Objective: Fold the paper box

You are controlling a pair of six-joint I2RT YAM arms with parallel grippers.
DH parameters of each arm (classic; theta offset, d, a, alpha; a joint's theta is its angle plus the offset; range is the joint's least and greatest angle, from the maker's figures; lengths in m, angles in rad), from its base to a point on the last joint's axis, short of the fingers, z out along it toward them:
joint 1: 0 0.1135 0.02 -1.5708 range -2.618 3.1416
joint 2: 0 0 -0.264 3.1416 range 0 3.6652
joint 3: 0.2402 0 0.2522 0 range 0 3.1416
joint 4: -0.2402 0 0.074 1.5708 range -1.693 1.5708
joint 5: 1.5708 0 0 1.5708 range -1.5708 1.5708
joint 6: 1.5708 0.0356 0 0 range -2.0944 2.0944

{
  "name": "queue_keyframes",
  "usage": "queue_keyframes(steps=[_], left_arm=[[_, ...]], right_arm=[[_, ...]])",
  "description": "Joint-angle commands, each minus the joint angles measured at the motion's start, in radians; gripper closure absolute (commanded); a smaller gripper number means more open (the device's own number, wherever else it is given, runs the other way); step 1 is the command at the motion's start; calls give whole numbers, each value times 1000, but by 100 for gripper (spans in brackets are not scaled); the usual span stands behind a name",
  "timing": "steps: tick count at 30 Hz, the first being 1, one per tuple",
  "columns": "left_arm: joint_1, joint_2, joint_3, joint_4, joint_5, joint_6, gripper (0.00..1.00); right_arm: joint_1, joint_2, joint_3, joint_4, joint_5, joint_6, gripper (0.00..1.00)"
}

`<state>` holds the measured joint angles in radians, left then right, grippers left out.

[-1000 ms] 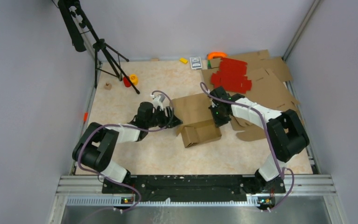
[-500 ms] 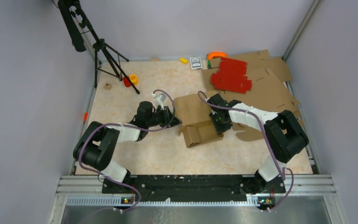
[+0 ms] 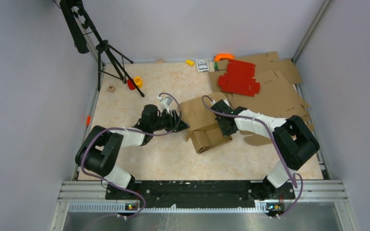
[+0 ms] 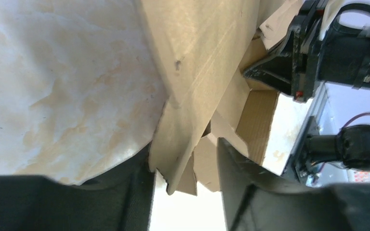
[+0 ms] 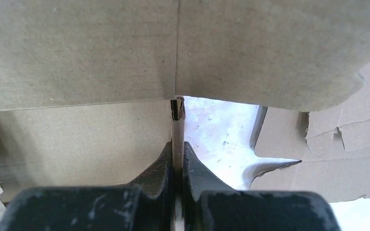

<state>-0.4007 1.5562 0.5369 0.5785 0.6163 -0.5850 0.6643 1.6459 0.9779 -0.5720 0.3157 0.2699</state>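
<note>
The paper box (image 3: pixel 207 139) lies near the middle of the table (image 3: pixel 164 159), between the two arms. It is partly formed. One plain brown panel stands at a slant toward the far side, and a lower section nearer the arm bases is raised into a shallow folded shape, skewed to the table edge.

The right gripper (image 3: pixel 223 129) meets the box at its right end. In the right wrist view its two fingers (image 5: pixel 159 178) are pressed together on the thin edge of an upright cardboard wall, so this gripper is closed and pinching the box. A broad panel with a vertical crease fills the upper part of that view.

The left gripper (image 3: pixel 180 125) sits at the left edge of the box. In the left wrist view its fingers (image 4: pixel 233 178) stand apart, with a pointed flap of the box reaching down into the gap. The flap runs close along one finger and is clear of the other. This gripper is open, not clamped.

Flat brown cardboard sheets (image 3: pixel 274 94) are spread over the far right of the table, reaching close behind the right arm. Red cardboard sheets (image 3: pixel 239 77) rest on top of them. A black tripod (image 3: pixel 107 53) stands at the far left corner. Beside its foot is a small red and yellow item (image 3: pixel 135 83).
</note>
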Motion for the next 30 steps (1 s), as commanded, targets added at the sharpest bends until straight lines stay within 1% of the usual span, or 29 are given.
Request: queue_keyframes(steps=[1,5,6,8,9,10,12,14,16,20,21,24,25,27,30], left_arm=[[5,-70,19,-21,-23,40,41],[-6,-171,12,-221,-156,60,25],[-21,-206,13,-285,-218,68,20],[-86,-267,50,-449,-377,100,3],[-141,-287,88,-548,-487,113,2],[-191,-294,135,-652,-640,112,1],[-286,-272,225,-805,-759,73,1],[-334,-230,308,-902,-803,22,1],[-400,-181,375,-953,-891,-13,1],[-510,-31,533,-1051,-1035,-46,1],[-533,13,575,-1080,-1055,-42,1],[-610,130,709,-1196,-1199,-46,1],[-627,166,748,-1235,-1237,-55,1],[-643,231,808,-1286,-1270,-71,1],[-645,312,853,-1334,-1303,-96,1]], right_arm=[[11,-36,-9,12,39,27,100],[11,-37,-1,0,46,68,100],[11,-37,-1,0,49,85,100],[11,-38,-3,7,45,119,100],[11,-40,-5,13,43,134,100],[12,-42,-6,16,45,154,100],[17,-54,-12,27,62,193,100],[24,-72,-21,35,80,251,100],[41,-101,-43,59,102,313,100],[71,-167,-96,124,120,434,100],[72,-176,-103,133,113,449,100],[76,-195,-119,145,98,478,100],[77,-201,-127,155,91,484,100],[80,-213,-139,165,76,497,100],[81,-231,-165,197,48,499,100]])
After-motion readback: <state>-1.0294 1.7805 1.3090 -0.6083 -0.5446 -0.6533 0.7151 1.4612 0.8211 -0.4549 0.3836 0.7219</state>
